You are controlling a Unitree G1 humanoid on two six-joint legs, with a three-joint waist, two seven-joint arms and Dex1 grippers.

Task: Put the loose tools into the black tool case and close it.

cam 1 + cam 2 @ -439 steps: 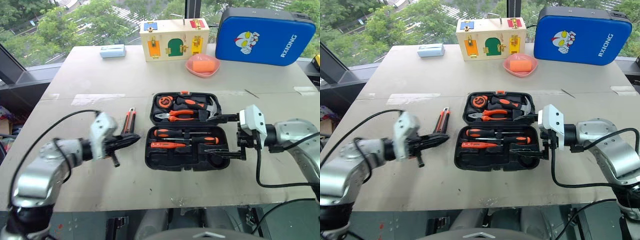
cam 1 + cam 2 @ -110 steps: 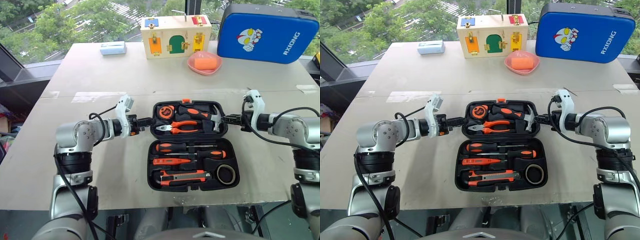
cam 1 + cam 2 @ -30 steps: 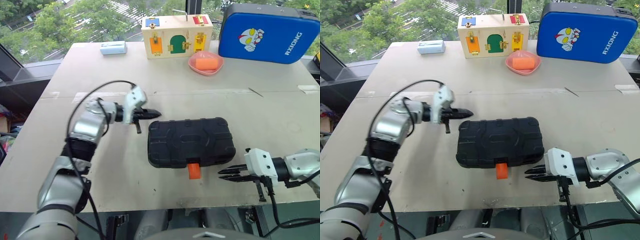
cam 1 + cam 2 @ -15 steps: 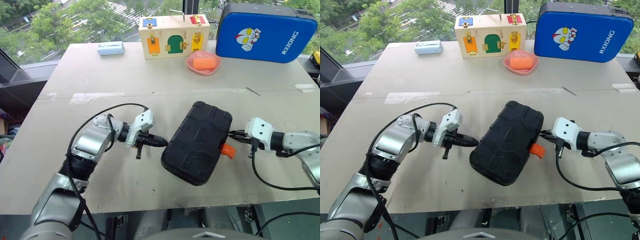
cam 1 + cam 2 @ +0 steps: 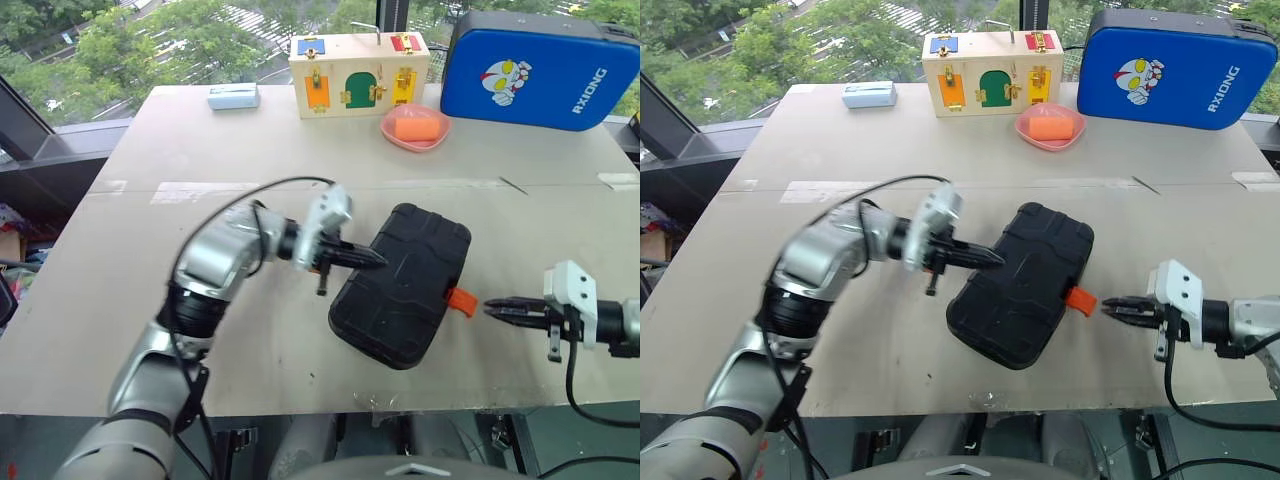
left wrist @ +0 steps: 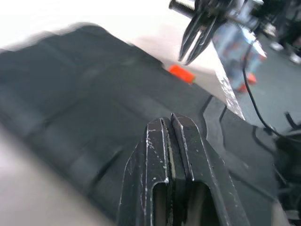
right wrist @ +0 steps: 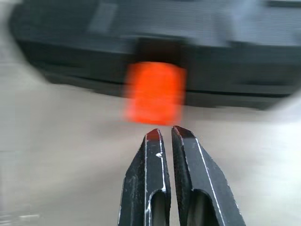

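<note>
Case: black moulded-plastic clamshell tool case w/ rounded corners (image 5: pixel 403 285), lid down, lying flat on the pale wooden table (image 5: pixel 150 290) near its front edge, skewed diagonally; one corner points to the table's far side, the opposite one to the front edge.
Latch: small orange latch tab (image 5: pixel 460 301) sticks out from the case's right-hand long side, hanging loose off the edge.
L gripper: left gripper (image 5: pixel 372 258) w/ both black fingers pressed together, nothing between them; tips at the case's upper-left edge, over the lid. In left wrist view the closed fingers (image 6: pixel 162 155) sit low over the ribbed lid; contact can't be told.
R gripper: right gripper (image 5: pixel 494 309) slightly open and empty, pointing level at the latch from the right, just beside it, a small gap of table between tips and tab. Right wrist view: slightly parted fingers (image 7: pixel 155 155) aimed at the blurred orange tab.
Far side of table: blue cartoon-printed zip case (image 5: pixel 535 70) standing at back right; wooden latch-board box w/ coloured doors (image 5: pixel 358 72); pink dish holding an orange block (image 5: pixel 413 126); small pale-blue box (image 5: pixel 233 96) at back left.
Cables: black cable (image 5: pixel 225 205) loops over the left arm.
</note>
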